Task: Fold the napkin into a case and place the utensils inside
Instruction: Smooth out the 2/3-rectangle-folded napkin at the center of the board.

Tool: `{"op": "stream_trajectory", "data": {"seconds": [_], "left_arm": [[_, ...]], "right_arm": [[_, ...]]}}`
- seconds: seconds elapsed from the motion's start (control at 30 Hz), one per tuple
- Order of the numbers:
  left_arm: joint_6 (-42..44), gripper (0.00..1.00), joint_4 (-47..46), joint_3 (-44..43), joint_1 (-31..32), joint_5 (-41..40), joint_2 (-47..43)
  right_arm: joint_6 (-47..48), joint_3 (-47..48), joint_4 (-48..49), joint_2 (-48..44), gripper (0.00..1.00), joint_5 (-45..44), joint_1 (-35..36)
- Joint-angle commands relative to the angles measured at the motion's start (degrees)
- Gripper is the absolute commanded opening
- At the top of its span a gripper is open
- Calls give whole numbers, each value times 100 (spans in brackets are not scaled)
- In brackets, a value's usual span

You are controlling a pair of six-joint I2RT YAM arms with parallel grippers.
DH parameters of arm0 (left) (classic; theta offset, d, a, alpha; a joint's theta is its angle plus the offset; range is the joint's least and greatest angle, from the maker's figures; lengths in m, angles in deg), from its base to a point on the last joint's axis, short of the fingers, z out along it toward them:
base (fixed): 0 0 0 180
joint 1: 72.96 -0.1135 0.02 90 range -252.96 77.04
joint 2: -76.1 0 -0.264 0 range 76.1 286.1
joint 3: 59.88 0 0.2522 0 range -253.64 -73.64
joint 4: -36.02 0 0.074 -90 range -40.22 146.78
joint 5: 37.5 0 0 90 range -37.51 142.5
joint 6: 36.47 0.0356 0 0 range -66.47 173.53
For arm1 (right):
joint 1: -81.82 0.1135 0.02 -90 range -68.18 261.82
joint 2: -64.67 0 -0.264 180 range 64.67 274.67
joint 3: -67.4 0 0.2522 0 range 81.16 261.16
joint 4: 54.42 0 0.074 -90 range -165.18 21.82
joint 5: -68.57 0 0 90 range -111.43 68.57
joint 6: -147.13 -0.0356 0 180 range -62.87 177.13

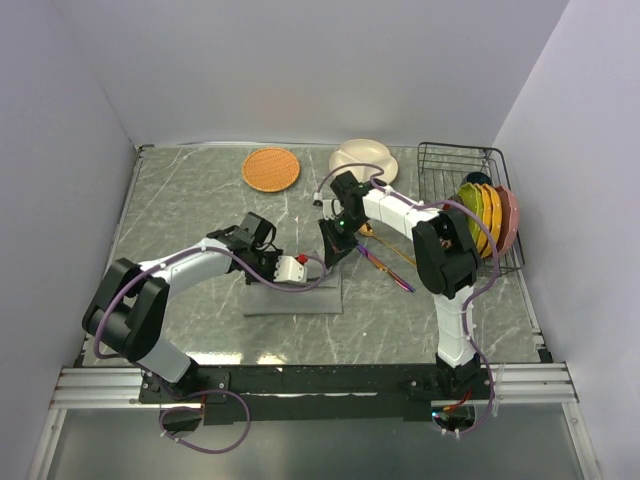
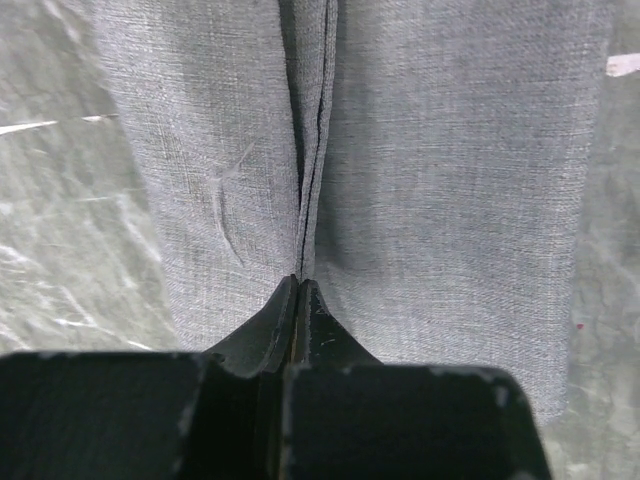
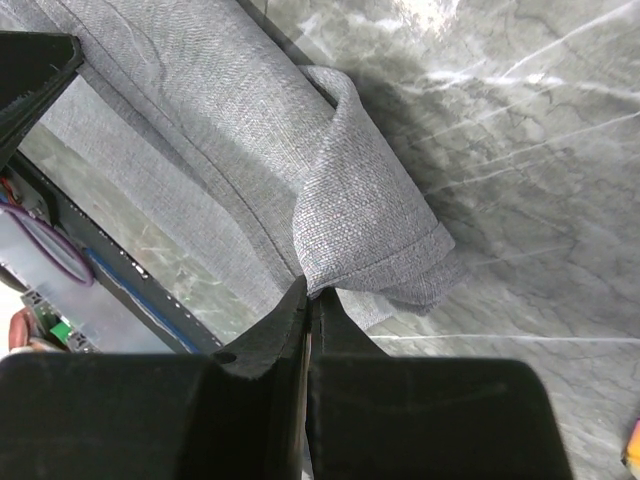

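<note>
The grey napkin [image 1: 290,299] lies folded into a narrow strip on the marble table, under both wrists. In the left wrist view, two flaps of the napkin [image 2: 430,180] meet at a centre seam. My left gripper [image 2: 300,285] is shut on the cloth at that seam; from above, my left gripper [image 1: 314,266] sits over the strip's left end. My right gripper [image 3: 308,290] is shut on a raised, curled corner of the napkin [image 3: 360,210]; from above it [image 1: 331,258] is beside the left one. The purple knife [image 1: 390,270] and gold spoon [image 1: 392,252] lie to the right of the napkin.
A round orange woven mat [image 1: 271,169] and a cream bowl [image 1: 362,160] sit at the back. A black wire rack [image 1: 450,165] at the right holds coloured plates [image 1: 487,215]. Grey walls enclose the table.
</note>
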Motion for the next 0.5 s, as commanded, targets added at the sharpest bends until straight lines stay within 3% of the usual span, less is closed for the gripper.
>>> {"op": "stream_trajectory", "data": {"seconds": [0.0,0.47], "left_arm": [[-15,1,-67,154,6,96,-121],[-991,1,-374,-39,41,412,134]], "right_arm": [[-176,-207,-10,64,0,65,72],[-27,64,-168,20,0,-234,63]]}}
